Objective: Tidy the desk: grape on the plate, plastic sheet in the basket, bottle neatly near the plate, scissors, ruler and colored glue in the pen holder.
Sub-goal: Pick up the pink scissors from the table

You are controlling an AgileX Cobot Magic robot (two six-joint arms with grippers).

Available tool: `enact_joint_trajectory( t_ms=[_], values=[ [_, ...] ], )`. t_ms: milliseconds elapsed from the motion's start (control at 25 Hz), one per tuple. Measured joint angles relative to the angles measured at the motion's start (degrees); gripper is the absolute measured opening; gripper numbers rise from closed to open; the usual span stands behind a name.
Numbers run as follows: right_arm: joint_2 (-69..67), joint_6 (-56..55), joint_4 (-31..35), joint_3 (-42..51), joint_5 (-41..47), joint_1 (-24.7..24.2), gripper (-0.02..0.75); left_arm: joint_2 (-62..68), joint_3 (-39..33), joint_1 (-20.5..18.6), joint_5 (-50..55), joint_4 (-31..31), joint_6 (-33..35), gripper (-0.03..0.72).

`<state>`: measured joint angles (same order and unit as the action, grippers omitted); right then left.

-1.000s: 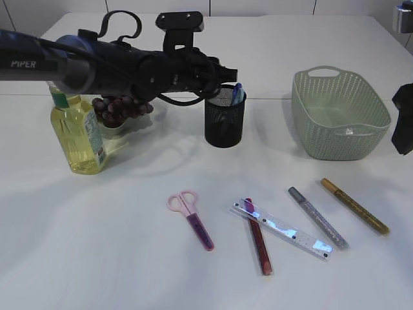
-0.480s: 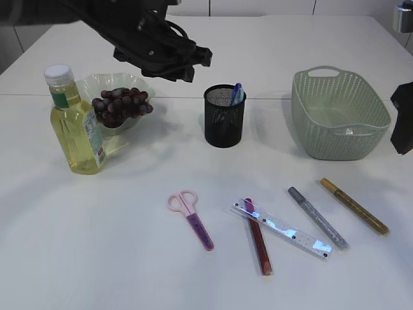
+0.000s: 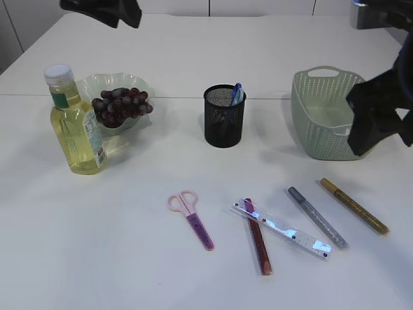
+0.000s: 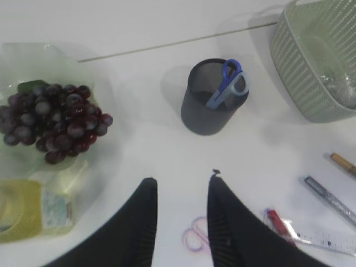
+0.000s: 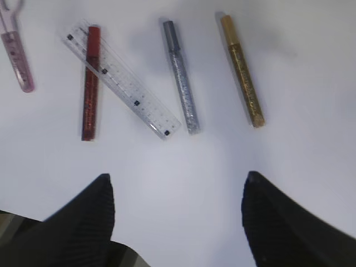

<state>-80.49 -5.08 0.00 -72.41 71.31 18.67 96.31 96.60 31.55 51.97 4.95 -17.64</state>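
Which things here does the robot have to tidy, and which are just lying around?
For the job: grapes, plate, bottle, basket, pen holder, pink scissors, ruler, red glue, silver glue, gold glue.

Just lying around: nothing that shows.

Blue scissors stand in pen holder.

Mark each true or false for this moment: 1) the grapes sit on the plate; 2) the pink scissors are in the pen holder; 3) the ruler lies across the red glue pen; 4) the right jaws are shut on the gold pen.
1) True: the grapes sit on the plate.
2) False: the pink scissors lie on the table; the pen holder has a blue item.
3) True: ruler crosses red glue pen.
4) False: right gripper is open above the gold pen.
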Motion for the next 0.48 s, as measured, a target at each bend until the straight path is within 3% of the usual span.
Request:
enact_joint_trajectory(
  t_ms=[320, 480],
  values=[
    [-7.24, -2.53, 0.86, -9.33, 0.00, 7.42, 0.557, -9.01, 0.00, 0.00, 17.67, 2.58, 0.00, 0.240],
    [-12.60, -4.14, 1.54, -12.70, 0.00, 11.37, 0.557, -13.20, 0.00, 0.00, 19.69, 4.79, -0.73, 0.240]
  ],
)
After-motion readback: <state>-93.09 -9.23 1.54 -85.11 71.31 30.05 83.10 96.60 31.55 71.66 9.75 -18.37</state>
